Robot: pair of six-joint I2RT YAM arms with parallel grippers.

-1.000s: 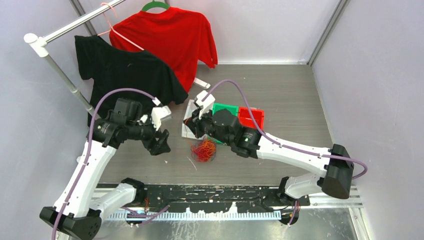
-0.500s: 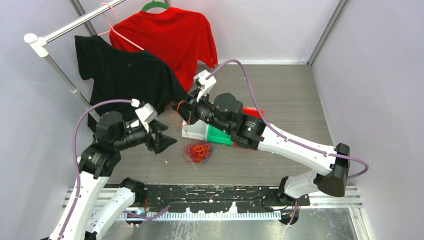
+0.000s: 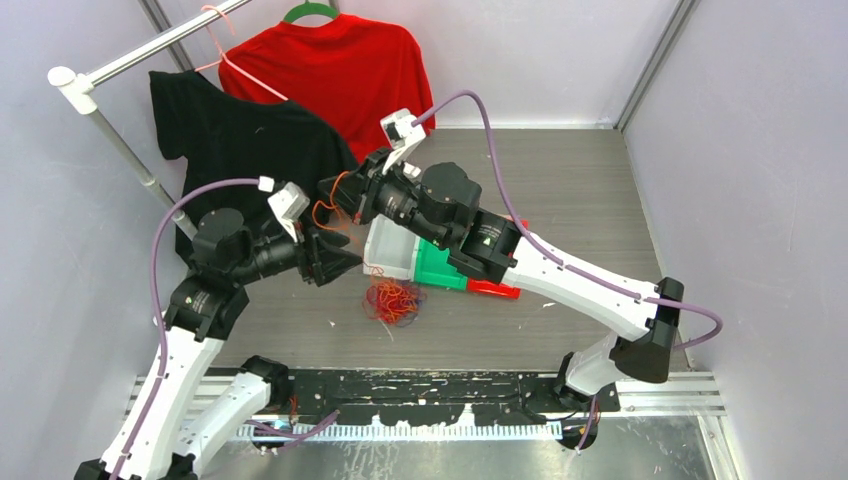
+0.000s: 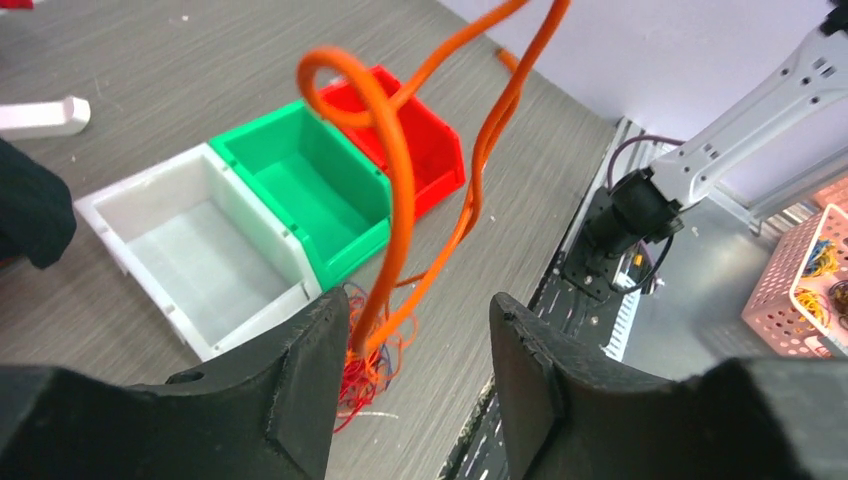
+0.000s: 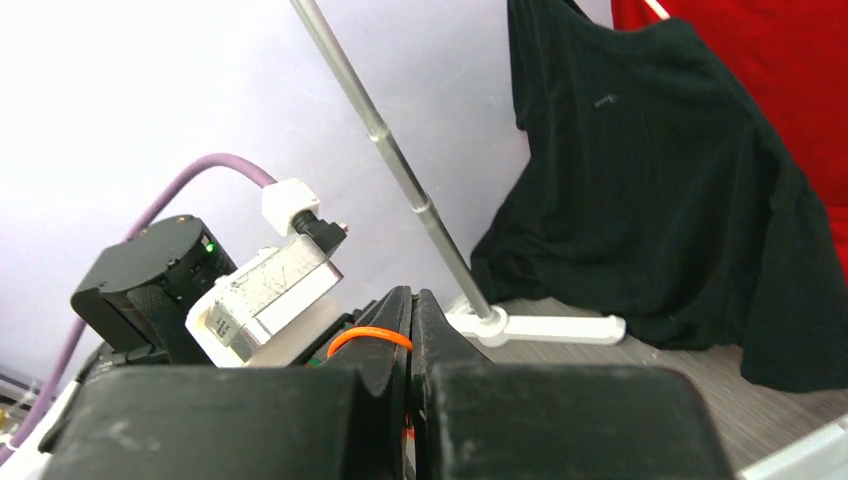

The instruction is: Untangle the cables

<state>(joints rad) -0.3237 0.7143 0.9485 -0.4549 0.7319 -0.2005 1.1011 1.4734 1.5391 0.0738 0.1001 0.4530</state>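
Right gripper [image 5: 412, 300], near the white bin [image 4: 190, 250], is clamping an orange cable [image 4: 402, 200] tight. Left gripper [image 4: 415, 335] is gaping around that strand, perhaps touching; its lower part shows between the jaws.

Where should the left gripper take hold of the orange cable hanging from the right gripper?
Grip the thin orange cable on its straight stretch above the orange-red wire tangle, coming level from the side: there it hangs nearly upright before the left gripper, jaws open; higher up it loops.
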